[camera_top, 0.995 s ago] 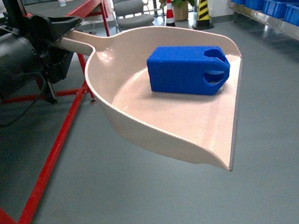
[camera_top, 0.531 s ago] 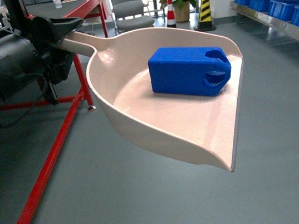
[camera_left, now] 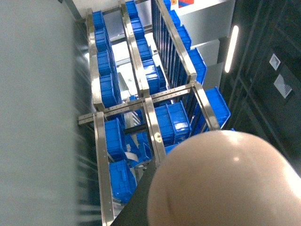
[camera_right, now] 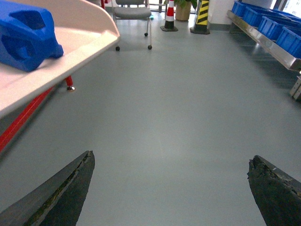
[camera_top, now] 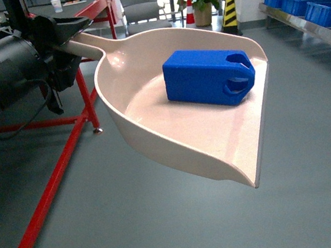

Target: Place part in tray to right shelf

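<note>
Head view: left claw [camera_top: 68,35] apparently grips tray [camera_top: 153,123] handle; part [camera_top: 208,77] inside; right claw [camera_right: 169,188] gapes empty.

Blue part [camera_top: 208,77] lying on side inside beige-pink tray [camera_top: 172,129], lugs toward front lip; steel right shelf [camera_top: 309,21] well apart.

1. Tray [camera_top: 205,137] handle end is buried in the left gripper [camera_top: 68,35]; finger contact can't be seen, grip state n/a.
2. Left wrist view: tray's rounded back fills the lower right, hiding the gripper; left third is a blurred grey surface.
3. Right shelf [camera_top: 309,21] is cut by the head view's right edge; roller detail too small.
4. Right gripper [camera_right: 169,188]: only two dark fingertips [camera_right: 70,183] show, the rest is below the frame.
5. Part [camera_right: 26,35] is cropped at the right wrist view's left/top edge.
</note>
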